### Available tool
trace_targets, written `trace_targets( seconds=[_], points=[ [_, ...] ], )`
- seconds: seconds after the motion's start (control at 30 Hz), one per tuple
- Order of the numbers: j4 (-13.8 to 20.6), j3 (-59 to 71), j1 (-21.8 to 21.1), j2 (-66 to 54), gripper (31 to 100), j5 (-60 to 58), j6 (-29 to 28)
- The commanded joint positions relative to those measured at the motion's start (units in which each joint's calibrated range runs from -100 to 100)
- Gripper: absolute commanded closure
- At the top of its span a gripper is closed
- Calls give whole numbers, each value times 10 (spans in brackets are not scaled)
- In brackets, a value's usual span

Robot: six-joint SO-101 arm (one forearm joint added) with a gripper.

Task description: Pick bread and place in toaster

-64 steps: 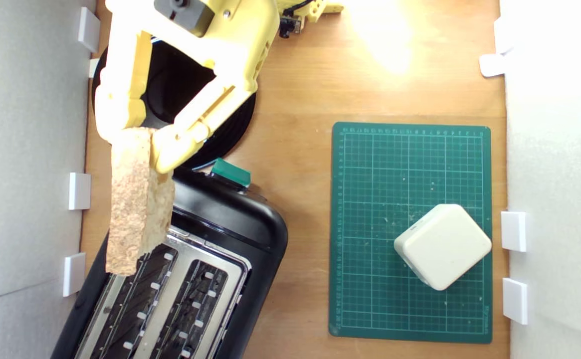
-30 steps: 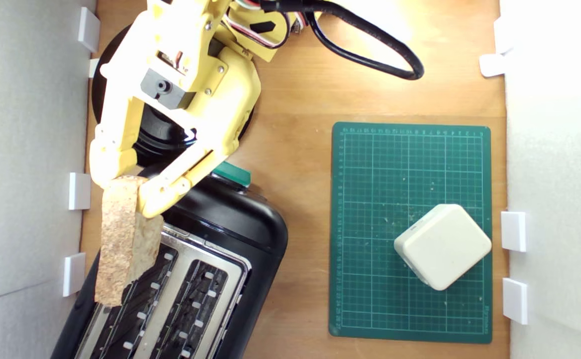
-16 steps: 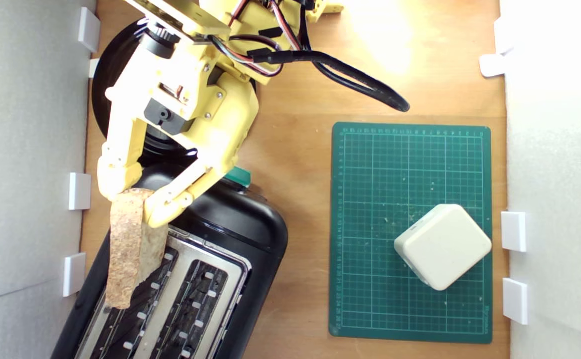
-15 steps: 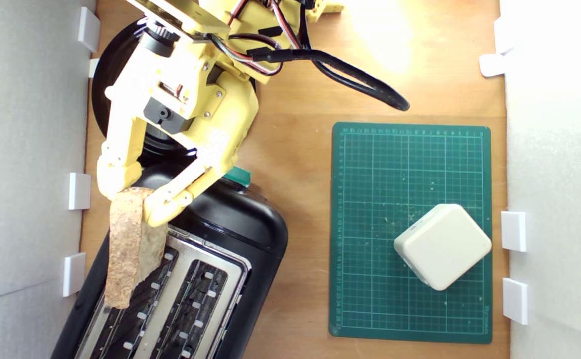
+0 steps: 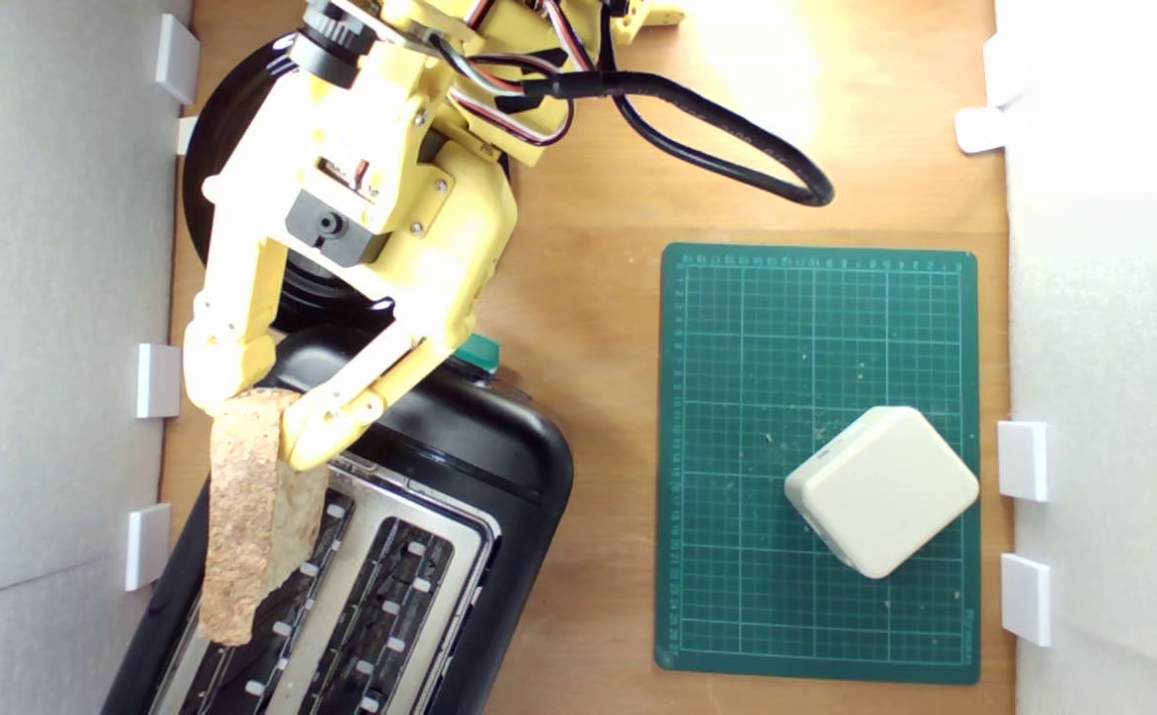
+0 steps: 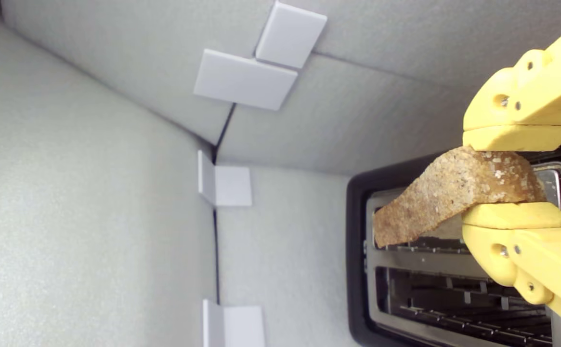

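My yellow gripper (image 5: pixel 252 422) is shut on one end of the bread (image 5: pixel 245 516), a thick brown crusty slice that hangs over the toaster (image 5: pixel 459 437). The slice lies along the slot nearer the exterior view's left, over the silver top plate (image 5: pixel 459 526); whether it touches the toaster I cannot tell. The teal lever (image 5: pixel 479 350) peeks out from under my arm. In the wrist view the bread (image 6: pixel 449 197) is pinched between my two yellow fingers (image 6: pixel 514 137), with the toaster's (image 6: pixel 357 250) open slots beneath it.
A round black plate (image 5: pixel 230 119) lies under my arm at the back. A green cutting mat (image 5: pixel 737 556) on the exterior view's right carries a cream-white square block (image 5: pixel 881 490). White foam walls (image 5: pixel 52 298) with clips close in both sides, near the toaster.
Over the last two seconds my gripper carried the bread from above the toaster's back end forward and lower along the slot nearer the exterior view's left. The grip stayed shut.
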Motion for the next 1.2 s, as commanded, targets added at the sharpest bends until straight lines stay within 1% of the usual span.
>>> trace_targets(
  seconds=[0.0, 0.53, 0.73, 0.97, 1.17],
  points=[
    [6, -33, 6, -8, 728, -18, -1],
    [9, -31, 7, -7, 728, -17, 0],
    [5, -31, 22, -1, 728, -17, 1],
    [8, -31, 22, 5, 728, -17, 1],
    [2, -31, 20, 6, 728, -17, 0]
  ],
)
